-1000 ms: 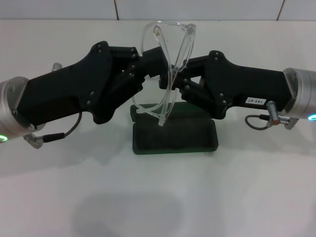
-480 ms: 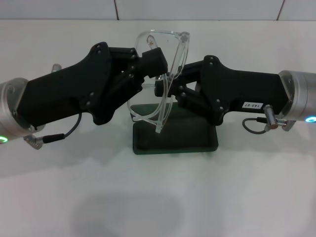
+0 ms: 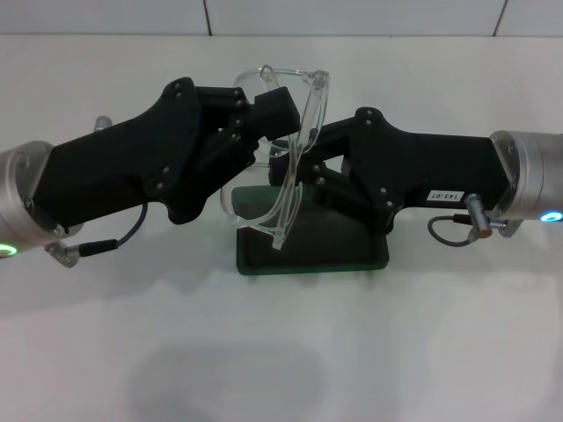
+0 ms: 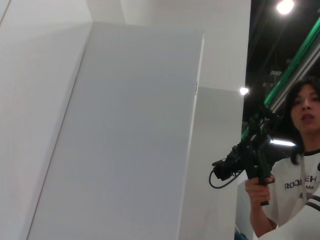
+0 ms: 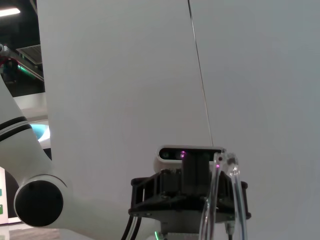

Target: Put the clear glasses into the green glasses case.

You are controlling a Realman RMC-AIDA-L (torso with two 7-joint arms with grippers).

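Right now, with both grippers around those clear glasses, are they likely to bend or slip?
Probably a bit of both. The clear glasses have long thin arms, so they likely flex under a squeeze. Their smooth plastic looks slippery between the left gripper and the right gripper. They look light, hanging tilted above the green case.

White tabletop (image 3: 281,352), matte, soft shadows near front edge. White tiled wall (image 3: 352,16) behind, dark grout lines. Tall white partition panels (image 4: 125,140) in left wrist view; dark hall beyond with ceiling spotlights (image 4: 285,6), green beam (image 4: 295,65), person holding camera rig (image 4: 250,157).
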